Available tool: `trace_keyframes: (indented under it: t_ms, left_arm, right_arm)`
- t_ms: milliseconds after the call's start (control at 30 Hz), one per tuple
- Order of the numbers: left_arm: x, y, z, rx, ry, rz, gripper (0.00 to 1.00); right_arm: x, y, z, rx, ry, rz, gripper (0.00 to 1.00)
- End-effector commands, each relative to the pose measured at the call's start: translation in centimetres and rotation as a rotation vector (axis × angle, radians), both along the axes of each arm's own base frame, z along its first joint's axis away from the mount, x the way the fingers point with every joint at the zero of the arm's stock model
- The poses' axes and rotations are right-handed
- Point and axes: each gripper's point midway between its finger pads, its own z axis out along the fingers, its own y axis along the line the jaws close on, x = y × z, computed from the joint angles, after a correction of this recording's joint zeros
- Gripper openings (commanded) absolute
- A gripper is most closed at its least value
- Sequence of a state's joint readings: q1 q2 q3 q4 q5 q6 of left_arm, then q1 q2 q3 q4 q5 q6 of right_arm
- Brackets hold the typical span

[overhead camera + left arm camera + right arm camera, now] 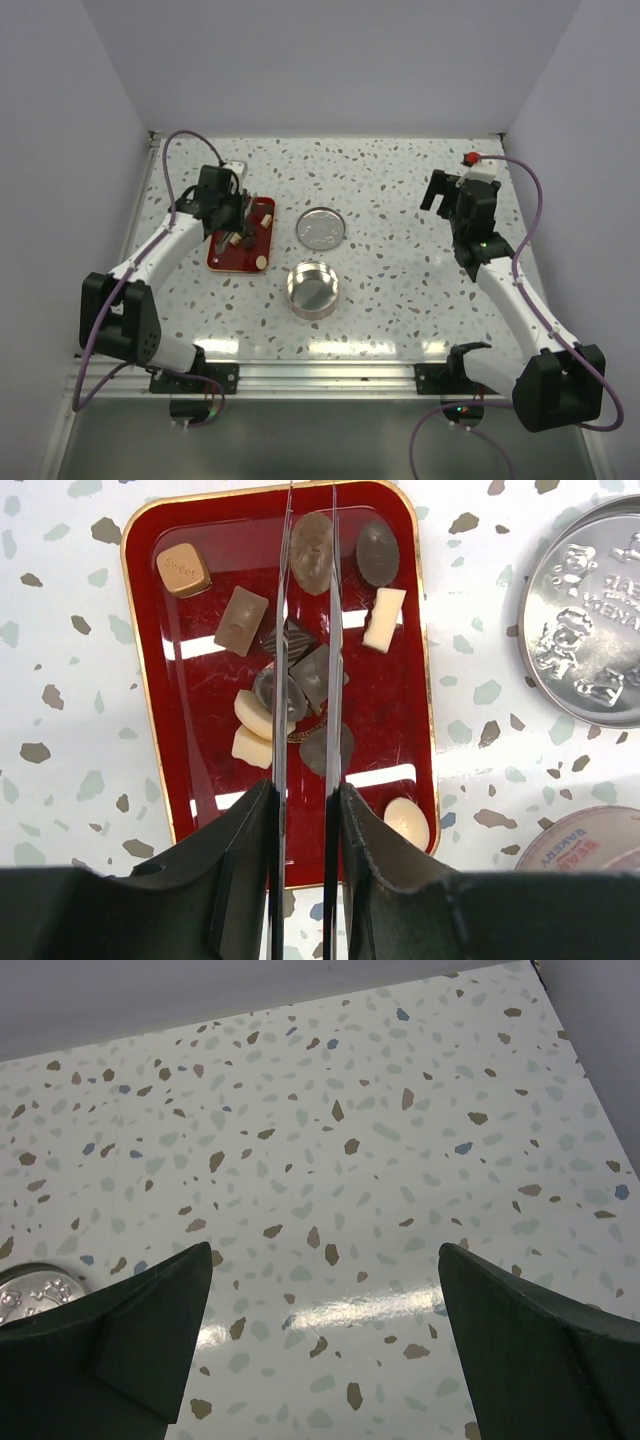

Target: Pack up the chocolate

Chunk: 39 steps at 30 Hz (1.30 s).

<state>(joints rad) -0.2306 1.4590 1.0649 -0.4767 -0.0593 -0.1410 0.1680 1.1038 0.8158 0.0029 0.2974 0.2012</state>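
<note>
Several chocolate pieces (310, 675), dark brown and pale cream, lie in a red tray (200, 710) with a gold rim; the tray also shows at the left of the top view (262, 215). My left gripper (305, 795) hovers over the tray (228, 215), shut on a pair of thin metal tongs (281, 730). The tongs' two blades run parallel with a small gap, and a brown oval chocolate (311, 552) lies between them near their far end. The open round tin (313, 288) stands on the table, nothing visible in it. My right gripper (325, 1260) is open and empty, raised at the right (440, 190).
The tin's embossed lid (321, 227) lies flat to the right of the tray, also in the left wrist view (590, 620) and at the right wrist view's edge (30, 1288). The tin's wall (590, 842) shows bottom right. White walls enclose the speckled table.
</note>
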Motion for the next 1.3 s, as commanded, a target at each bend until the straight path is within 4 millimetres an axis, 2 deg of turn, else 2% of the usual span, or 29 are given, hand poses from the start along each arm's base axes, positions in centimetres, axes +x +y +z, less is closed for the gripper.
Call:
trace_keyframes:
  t_ms: [0, 367, 700, 1067, 1167, 1267]
  left_arm:
    - [0.5, -0.8, 3.3, -0.031, -0.092, -0.043, 0.32]
    - [-2.3, -3.7, 4.2, -0.089, -0.100, -0.192, 0.32]
    - [-7.1, -7.3, 6.1, -0.166, -0.130, -0.373, 0.32]
    - [-12.7, -9.3, 5.7, -0.236, -0.068, -0.422, 0.30]
    - [-14.1, -10.2, 6.6, -0.251, -0.077, -0.434, 0.30]
    - [-15.1, -10.5, 6.3, -0.272, -0.034, -0.420, 0.30]
  right_arm:
    - [0.0, -0.2, 0.8, 0.008, -0.024, -0.012, 0.99]
    - [0.7, 0.1, 1.0, 0.015, -0.021, -0.006, 0.99]
    - [1.4, -0.1, 1.4, 0.008, -0.020, -0.018, 0.99]
    - [2.4, 0.1, 0.4, 0.005, 0.013, -0.021, 0.99]
    - [2.5, 0.0, 0.0, 0.001, 0.022, -0.027, 0.99]
    - [2.5, 0.0, -0.4, 0.005, 0.030, -0.025, 0.99]
